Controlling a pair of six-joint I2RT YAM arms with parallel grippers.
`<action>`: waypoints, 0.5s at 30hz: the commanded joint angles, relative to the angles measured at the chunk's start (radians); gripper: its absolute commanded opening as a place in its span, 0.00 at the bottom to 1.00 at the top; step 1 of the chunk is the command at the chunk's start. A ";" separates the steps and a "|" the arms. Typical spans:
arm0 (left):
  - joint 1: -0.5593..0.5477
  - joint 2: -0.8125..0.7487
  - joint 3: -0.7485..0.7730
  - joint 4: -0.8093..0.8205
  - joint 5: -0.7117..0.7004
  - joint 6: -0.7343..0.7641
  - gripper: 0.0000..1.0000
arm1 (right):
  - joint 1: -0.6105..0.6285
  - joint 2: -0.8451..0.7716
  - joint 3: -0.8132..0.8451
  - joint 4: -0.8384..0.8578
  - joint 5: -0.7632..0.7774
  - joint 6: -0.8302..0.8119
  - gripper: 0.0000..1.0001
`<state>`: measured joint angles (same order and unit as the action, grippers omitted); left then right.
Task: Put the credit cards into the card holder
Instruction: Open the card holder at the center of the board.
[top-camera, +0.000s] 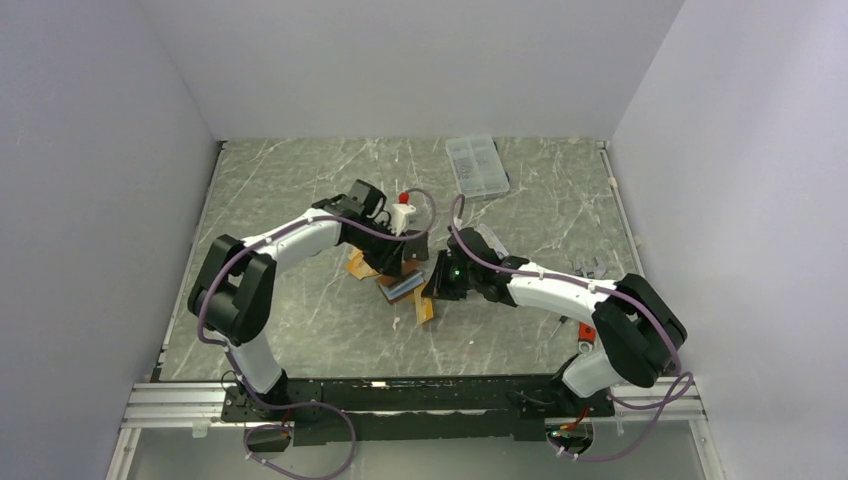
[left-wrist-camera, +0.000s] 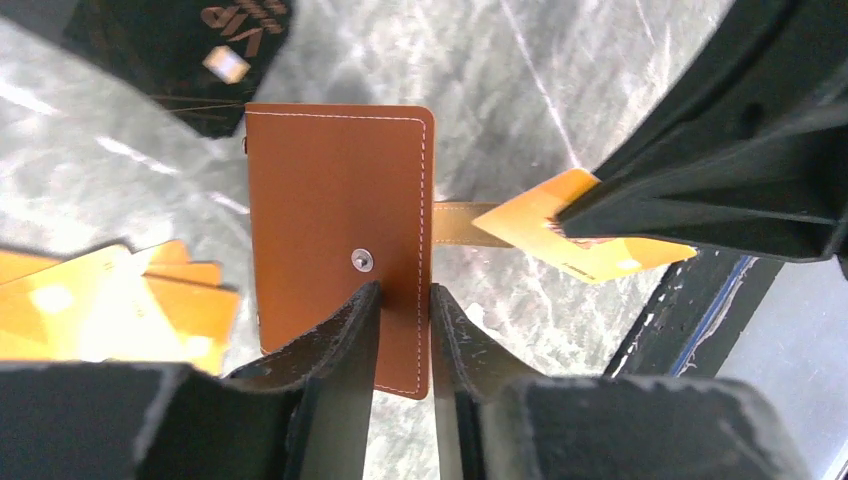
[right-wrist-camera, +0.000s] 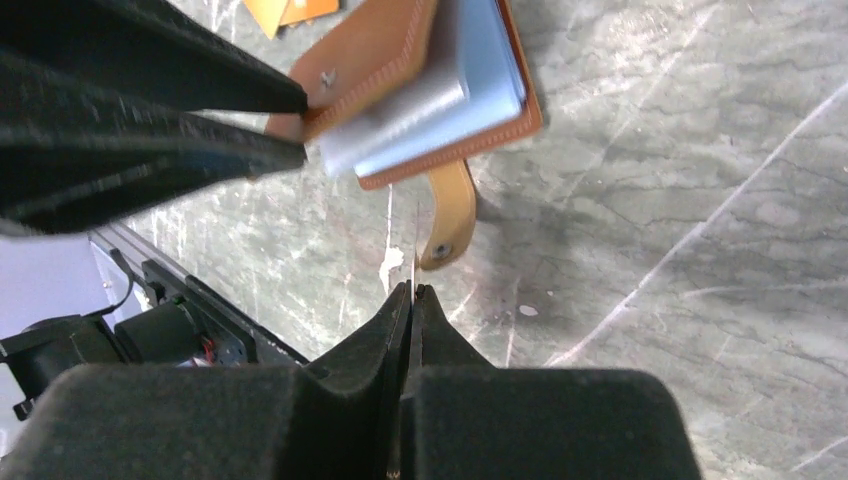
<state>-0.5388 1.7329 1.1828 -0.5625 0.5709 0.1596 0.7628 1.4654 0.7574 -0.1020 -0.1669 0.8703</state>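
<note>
Now the step in hand is, I judge, the insertion of one card: the holder is open and a card is next to it. Left end effector (left-wrist-camera: 400, 300) has the edge of the cover of the card holder (left-wrist-camera: 330, 200) btw. its fingers, still closing as far as I can see, and the cover stands lifted off the pale pockets (right-wrist-camera: 470, 80). Right end effector (right-wrist-camera: 411, 290) is clenched on an orange card (left-wrist-camera: 545, 225), seen edge-on in its own view. In the left wrist view this card is at 3 o'clock of the holder, just beside it. Its corner overlaps the snap tab (left-wrist-camera: 455, 222), and it is not yet in any pocket. Black card (left-wrist-camera: 180, 50) lies at 11 o'clock on the tabletop (right-wrist-camera: 650, 200), loose orange cards (left-wrist-camera: 110, 310) at 8 o'clock.

Next move calls for, imo, turning the card's edge parallel w/ a pocket mouth, then a straight slide in w/o bending. Left side must hold the cover steady, else the holder can shut or slip.
</note>
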 joint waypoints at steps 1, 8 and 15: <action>0.068 0.029 0.051 -0.038 0.071 0.037 0.27 | 0.000 0.021 0.050 0.061 -0.003 -0.013 0.00; 0.073 0.056 0.069 -0.016 0.087 0.017 0.17 | -0.002 0.061 0.053 0.082 -0.007 -0.007 0.00; 0.076 0.084 0.143 -0.056 0.086 0.027 0.05 | -0.001 0.065 0.037 0.087 -0.001 -0.004 0.00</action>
<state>-0.4667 1.8095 1.2640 -0.6060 0.6342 0.1688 0.7628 1.5276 0.7845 -0.0628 -0.1669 0.8703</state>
